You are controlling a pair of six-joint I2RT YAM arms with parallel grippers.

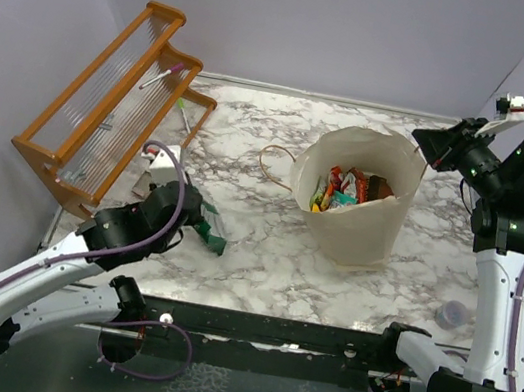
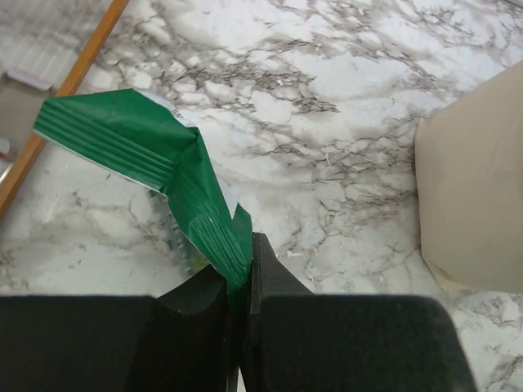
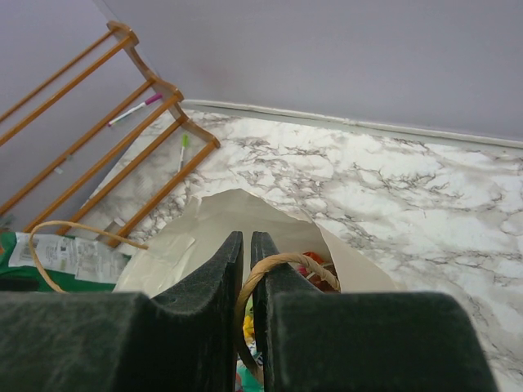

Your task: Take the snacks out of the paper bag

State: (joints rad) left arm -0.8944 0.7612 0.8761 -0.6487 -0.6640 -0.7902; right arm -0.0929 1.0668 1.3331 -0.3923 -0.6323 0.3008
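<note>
Marble top [image 1: 261, 257] — creased beige bag [image 1: 358, 228]; L fingers [image 2: 243, 278] tight on green pkt [image 2: 122, 139], R fingers [image 3: 248, 249] tight on handle [image 3: 288, 260]

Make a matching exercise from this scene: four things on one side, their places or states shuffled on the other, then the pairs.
Things
1. green packet
2. bag
3. rack
4. right fingers

Places or states
A. upright near mid-table, with snacks inside
B. closed on a cord handle
C. standing at the far left
D. pinched in the left fingers

Pairs: 1-D, 2-A, 3-C, 4-B
</note>
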